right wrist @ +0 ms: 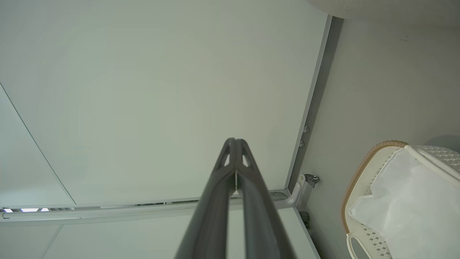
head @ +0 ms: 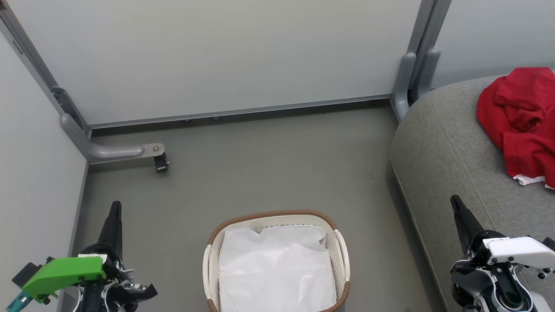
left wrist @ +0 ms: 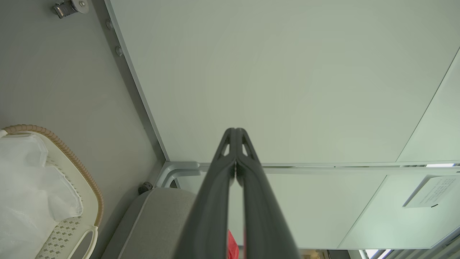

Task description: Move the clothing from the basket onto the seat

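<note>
The red clothing (head: 520,121) lies bunched on the light-grey seat (head: 438,151) at the right, a bit of white showing at its lower edge. The cream basket (head: 342,247) with a brown rim stands on the floor at bottom centre, holding a white liner (head: 275,268). My left gripper (head: 115,207) is at the lower left, shut and holding nothing, well left of the basket. My right gripper (head: 454,200) is at the lower right over the seat's front edge, shut and holding nothing. In the left wrist view a sliver of red clothing (left wrist: 233,248) peeks between the shut fingers (left wrist: 215,201).
Pale partition panels (head: 217,56) close off the back and left side. A grey bracket foot with a small black caster (head: 160,162) sits on the floor at the back left. Grey floor (head: 269,164) stretches between the basket, the panels and the seat.
</note>
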Motion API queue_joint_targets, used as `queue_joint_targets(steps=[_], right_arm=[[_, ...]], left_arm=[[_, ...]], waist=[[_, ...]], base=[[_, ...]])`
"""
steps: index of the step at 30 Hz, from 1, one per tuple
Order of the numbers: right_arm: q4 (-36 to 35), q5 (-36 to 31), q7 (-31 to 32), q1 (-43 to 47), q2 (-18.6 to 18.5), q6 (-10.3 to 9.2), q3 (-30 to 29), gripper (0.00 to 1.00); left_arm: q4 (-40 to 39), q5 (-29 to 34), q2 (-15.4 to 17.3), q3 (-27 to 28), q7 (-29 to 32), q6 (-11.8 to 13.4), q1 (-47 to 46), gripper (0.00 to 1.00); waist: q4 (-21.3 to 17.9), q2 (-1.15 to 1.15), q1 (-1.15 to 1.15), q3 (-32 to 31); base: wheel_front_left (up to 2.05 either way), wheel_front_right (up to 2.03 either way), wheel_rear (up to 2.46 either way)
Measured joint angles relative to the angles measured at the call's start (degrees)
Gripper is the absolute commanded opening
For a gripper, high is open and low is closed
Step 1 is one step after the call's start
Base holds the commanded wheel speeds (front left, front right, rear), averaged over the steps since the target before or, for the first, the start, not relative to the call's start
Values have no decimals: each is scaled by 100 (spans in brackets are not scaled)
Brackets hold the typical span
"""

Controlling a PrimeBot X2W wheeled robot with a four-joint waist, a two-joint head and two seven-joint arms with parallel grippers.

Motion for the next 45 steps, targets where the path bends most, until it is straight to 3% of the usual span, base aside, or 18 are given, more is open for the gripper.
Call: queue_joint_targets(steps=[45], right_arm=[[0, -9, 15, -1, 12, 0, -14, 0]], left_arm=[[-1, 0, 0, -1, 0, 0, 0, 0]], waist=[[0, 0, 0, 0]], base=[[0, 0, 0]])
